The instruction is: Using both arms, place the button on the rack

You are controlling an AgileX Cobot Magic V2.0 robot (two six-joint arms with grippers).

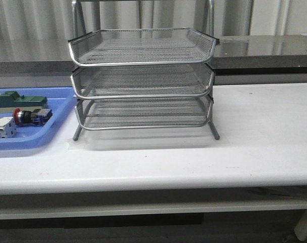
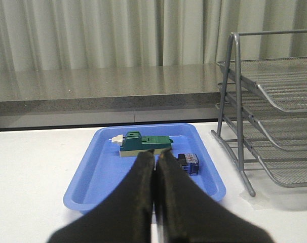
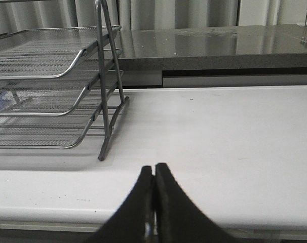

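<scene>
Pale curtains and a grey counter back a white table where the silver wire-mesh rack (image 1: 142, 81) of 3 tiers stands, and left of the rack a flat blue plastic tray (image 1: 52, 132) holds the small button (image 1: 32, 116) with red cap, black body and blue rear block, lying on its side with its long axis across the tray, cap pointing away from the rack. Nothing is grasped yet (both pincers are pressed closed and empty): the left gripper (image 2: 154, 161) hangs short of the tray, the right gripper (image 3: 154, 174) sits on the rack's far side. I judge the reach has not begun, so the left gripper must first open, then descend across the black body.
</scene>
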